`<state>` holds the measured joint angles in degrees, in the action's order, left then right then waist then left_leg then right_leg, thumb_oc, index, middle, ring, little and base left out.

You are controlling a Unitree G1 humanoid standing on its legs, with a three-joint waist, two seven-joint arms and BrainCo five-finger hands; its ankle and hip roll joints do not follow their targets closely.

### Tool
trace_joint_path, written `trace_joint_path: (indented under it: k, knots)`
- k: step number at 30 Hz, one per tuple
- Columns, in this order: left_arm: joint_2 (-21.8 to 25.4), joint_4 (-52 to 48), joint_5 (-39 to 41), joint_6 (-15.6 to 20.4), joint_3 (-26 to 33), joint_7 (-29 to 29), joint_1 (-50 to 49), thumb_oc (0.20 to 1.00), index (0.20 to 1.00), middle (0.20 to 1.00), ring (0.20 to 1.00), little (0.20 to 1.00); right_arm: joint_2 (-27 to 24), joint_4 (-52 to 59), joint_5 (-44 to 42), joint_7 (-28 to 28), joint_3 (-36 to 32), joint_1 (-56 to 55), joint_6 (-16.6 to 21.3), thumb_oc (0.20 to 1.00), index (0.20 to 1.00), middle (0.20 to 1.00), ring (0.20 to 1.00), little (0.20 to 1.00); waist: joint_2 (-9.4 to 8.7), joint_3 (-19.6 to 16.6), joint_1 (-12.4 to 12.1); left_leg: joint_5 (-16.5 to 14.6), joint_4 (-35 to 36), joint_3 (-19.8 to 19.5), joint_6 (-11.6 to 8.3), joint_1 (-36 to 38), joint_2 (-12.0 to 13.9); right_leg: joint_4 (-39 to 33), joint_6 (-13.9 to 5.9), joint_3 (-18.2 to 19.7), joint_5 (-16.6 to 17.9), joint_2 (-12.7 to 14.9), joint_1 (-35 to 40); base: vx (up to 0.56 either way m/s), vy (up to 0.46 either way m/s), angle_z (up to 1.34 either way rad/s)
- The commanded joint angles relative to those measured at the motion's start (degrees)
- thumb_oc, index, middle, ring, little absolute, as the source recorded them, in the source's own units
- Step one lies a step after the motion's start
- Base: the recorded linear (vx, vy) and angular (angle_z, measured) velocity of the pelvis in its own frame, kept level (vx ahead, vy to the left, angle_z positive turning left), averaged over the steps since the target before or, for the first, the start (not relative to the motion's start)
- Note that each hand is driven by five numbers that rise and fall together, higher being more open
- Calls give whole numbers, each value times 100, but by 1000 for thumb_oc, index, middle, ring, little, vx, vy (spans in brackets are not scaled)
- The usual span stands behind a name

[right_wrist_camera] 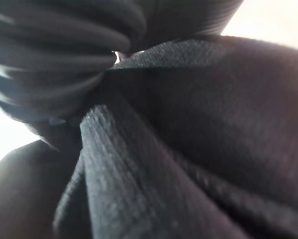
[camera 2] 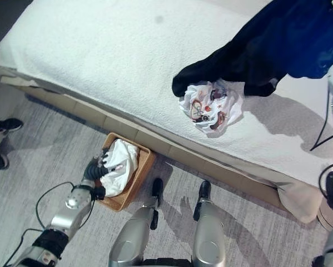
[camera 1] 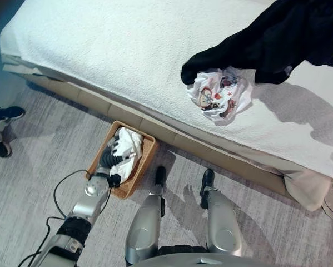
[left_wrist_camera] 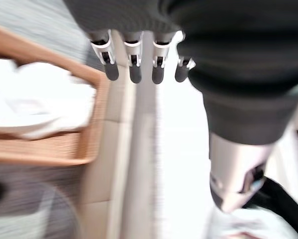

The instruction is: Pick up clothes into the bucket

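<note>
Beside the bed a basket already held white cloth; left hand fingers were released. Black garment and printed cloth remained; right hand's fingers gripped the black garment.

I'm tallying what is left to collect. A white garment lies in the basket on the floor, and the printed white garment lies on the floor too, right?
Not quite. The printed white garment lies on the bed, as the left eye view shows. A white garment is indeed in the basket.
</note>
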<state>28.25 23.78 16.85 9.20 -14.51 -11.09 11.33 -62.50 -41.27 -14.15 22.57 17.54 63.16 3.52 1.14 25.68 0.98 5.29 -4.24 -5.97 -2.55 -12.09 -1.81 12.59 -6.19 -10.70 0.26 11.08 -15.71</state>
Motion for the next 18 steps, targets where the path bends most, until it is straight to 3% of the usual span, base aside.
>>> trace_joint_path:
  k: [1, 8, 10, 15, 18]
  knots:
    - [210, -315, 67, 240, 54, 30, -266, 1000, 1000, 1000, 1000, 1000, -180, 425, 89, 285, -64, 29, 368, 200, 200, 200, 200, 200, -420, -751, 49, -595, -280, 127, -126, 91, 7, -271, -344, 115, -104, 12, 477, 107, 50, -37]
    - [218, -1230, 22, 189, 45, 90, 229, 1000, 1000, 1000, 1000, 1000, 7, 1210, 143, -100, -89, -438, 361, 200, 200, 200, 200, 200, -561, -1465, 241, -836, -211, 507, -118, 682, 113, -765, -375, 391, 17, -111, 1039, 78, 9, -28]
    - [194, -1301, 2, 169, -12, 91, 347, 1000, 1000, 1000, 1000, 1000, 38, 1335, 151, -180, -21, -468, 330, 200, 200, 200, 200, 200, -579, -1529, 258, -859, -187, 561, -120, 767, 137, -823, -379, 445, 31, -130, 1116, 47, -8, -21]
    - [19, -1393, -67, 95, -341, 90, 1008, 1000, 1000, 1000, 1000, 1000, 348, 1956, 196, -480, 45, -791, 304, 200, 200, 200, 200, 200, -599, -1833, 372, -915, -60, 717, -106, 1080, 201, -934, -380, 534, 19, -159, 1366, 56, -5, -23]
    - [-142, -1267, -149, 10, -752, 189, 1601, 1000, 1000, 1000, 1000, 1000, 499, 2495, 153, -962, 330, -966, 240, 200, 200, 200, 200, 200, -593, -2006, 493, -937, 33, 804, -96, 1282, 224, -967, -375, 581, -7, -167, 1527, 44, 1, -8]
